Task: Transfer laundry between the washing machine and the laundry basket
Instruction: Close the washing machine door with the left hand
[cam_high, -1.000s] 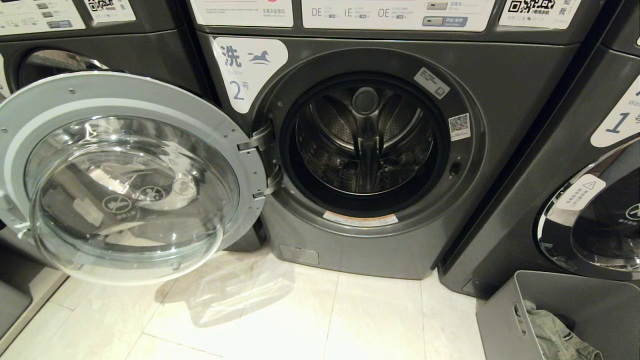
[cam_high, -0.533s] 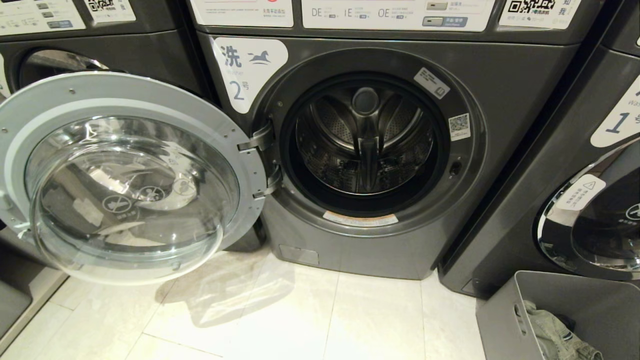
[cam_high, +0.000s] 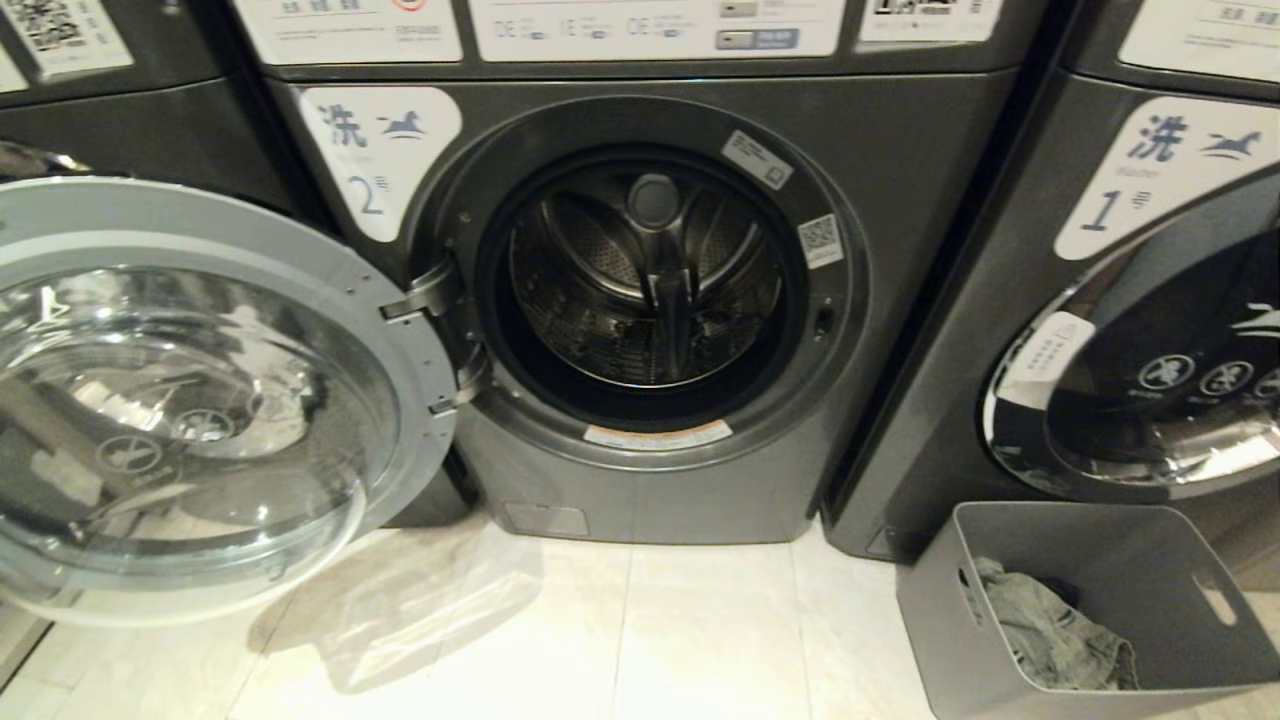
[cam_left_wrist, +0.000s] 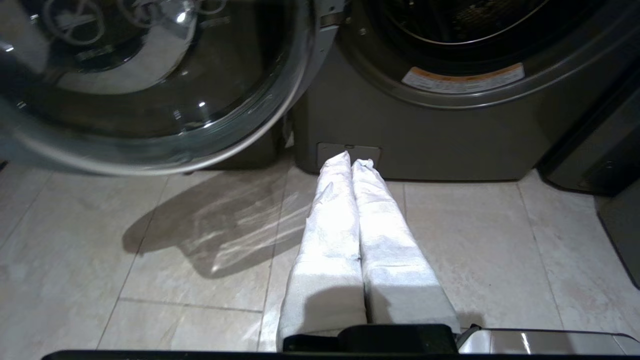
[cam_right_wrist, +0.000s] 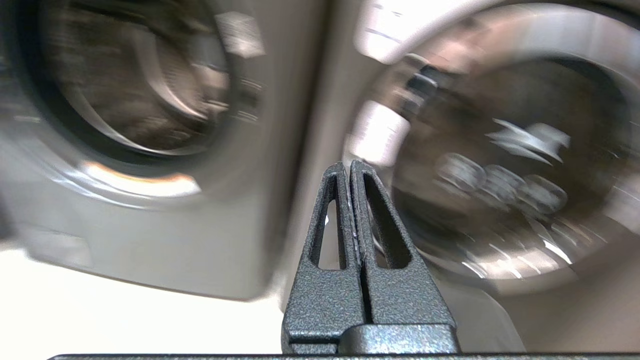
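Door (cam_high: 200, 400) cut off left; laundry (cam_high: 1050, 630) half-hidden in basket (cam_high: 1180, 560).

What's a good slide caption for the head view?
Open washing machine with empty drum, door swung left, grey laundry basket holding clothes at right.

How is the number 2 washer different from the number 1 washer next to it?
The number 2 washer has its glass door swung wide open, showing a bare metal drum; the number 1 washer has its door shut. The number 2 washer faces the head camera squarely; the number 1 washer stands to the right, with a grey laundry basket before it. Both are dark grey front-loaders with white labels.
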